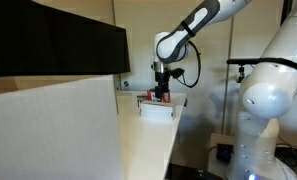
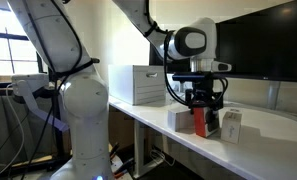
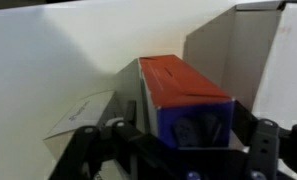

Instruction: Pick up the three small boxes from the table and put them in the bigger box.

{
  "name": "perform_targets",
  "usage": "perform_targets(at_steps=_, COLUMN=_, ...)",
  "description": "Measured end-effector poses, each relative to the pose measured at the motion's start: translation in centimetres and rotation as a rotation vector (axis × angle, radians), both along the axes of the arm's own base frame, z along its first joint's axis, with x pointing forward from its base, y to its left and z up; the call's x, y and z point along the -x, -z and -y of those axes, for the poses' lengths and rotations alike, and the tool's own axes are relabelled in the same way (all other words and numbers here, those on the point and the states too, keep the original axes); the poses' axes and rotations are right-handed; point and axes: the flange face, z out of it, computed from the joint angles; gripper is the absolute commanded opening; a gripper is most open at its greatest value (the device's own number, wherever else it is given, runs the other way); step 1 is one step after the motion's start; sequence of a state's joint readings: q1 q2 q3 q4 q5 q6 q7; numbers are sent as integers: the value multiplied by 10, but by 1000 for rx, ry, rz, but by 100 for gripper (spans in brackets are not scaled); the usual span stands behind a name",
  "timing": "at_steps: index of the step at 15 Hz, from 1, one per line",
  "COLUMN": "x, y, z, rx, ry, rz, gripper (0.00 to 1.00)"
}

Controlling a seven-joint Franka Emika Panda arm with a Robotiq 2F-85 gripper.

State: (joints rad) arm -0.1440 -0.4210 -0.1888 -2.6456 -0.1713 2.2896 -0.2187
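An orange-red small box (image 3: 178,85) stands on the table (image 2: 153,122) between two white small boxes, one on its left (image 3: 80,115) and one on its right (image 3: 243,60). My gripper (image 3: 183,150) is down over the orange-red box (image 2: 200,123), one finger on each side, the jaws still wide and not clamped. In both exterior views the gripper (image 1: 162,95) (image 2: 201,108) points straight down at the cluster. One white carton (image 2: 180,120) lies left of the red one, another (image 2: 230,125) right of it. The bigger box (image 1: 58,130) (image 2: 138,85) stands further along the table.
A black monitor panel (image 1: 48,45) (image 2: 273,40) stands behind the table. My own white robot body (image 1: 268,100) (image 2: 73,100) stands beside the table edge. A wall socket (image 1: 124,83) is on the wall near the cartons.
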Motion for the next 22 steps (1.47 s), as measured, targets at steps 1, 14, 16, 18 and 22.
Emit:
perform_targets(at_steps=1, x=-1, y=-2, z=-4, rx=20, ry=7, rz=18, gripper=53)
perform_targets(at_steps=14, x=6, y=-41, z=-35, rx=111, ry=-22, rz=125, gripper=19)
perform_targets(at_steps=16, x=11, y=-52, z=-46, rx=124, ry=-43, rz=139, gripper=19)
perform_targets(at_steps=18, x=18, y=-67, z=-65, rx=139, ry=-78, rz=144, gripper=19)
perform_targets(at_steps=22, x=40, y=-98, z=-112, rx=154, ry=-171, rz=123, gripper=19)
